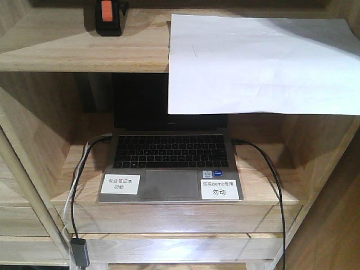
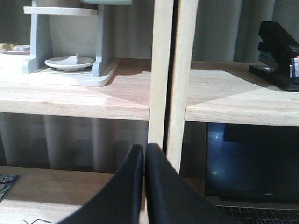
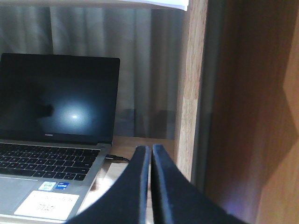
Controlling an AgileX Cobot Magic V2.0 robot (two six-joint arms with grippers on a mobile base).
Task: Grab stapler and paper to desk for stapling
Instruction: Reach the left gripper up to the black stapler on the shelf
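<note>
Overhead, stapler (image 1: 108, 17) and paper (image 1: 259, 62) on shelf (image 1: 67, 49)

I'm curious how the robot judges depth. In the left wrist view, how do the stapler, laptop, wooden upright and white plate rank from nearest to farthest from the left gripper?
From the left gripper:
1. Wooden upright, straight ahead.
2. Laptop, lower right.
3. Stapler, upper shelf right, and white plate, upper left: too close to call.
</note>
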